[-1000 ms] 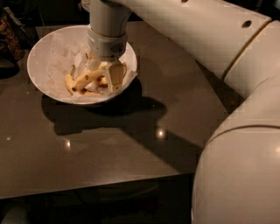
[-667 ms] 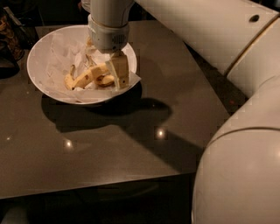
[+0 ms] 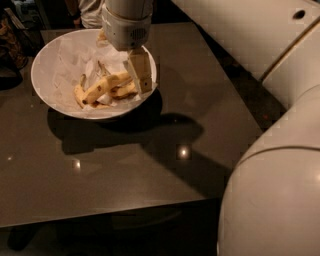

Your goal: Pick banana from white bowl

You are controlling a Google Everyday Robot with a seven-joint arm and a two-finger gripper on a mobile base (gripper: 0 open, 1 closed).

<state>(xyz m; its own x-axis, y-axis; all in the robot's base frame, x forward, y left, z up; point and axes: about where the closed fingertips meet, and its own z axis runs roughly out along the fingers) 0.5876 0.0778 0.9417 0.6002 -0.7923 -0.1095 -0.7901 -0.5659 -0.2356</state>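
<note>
The white bowl (image 3: 50, 55), lined with crumpled white paper, stands at the table's far left. In it lie several yellow bananas with brown marks. The longest banana (image 3: 102, 88) runs from a dark tip at the lower left up to the right. Its right end sits at my gripper (image 3: 134, 80). The gripper hangs from the white wrist over the bowl's right half and is open. One broad cream finger (image 3: 140, 70) shows; the other's tip shows left of the wrist. Shorter bananas (image 3: 125, 91) lie beneath.
The bowl rests on a dark glossy table (image 3: 125, 165), whose front edge runs across the lower frame. My large white arm (image 3: 260, 60) fills the right side. A person (image 3: 90, 10) stands behind the table's far edge, with dark clutter (image 3: 10, 40) at far left.
The gripper has risen a little out of the bowl. The long banana's right end has stayed in the bowl, and more of the bananas now shows.
</note>
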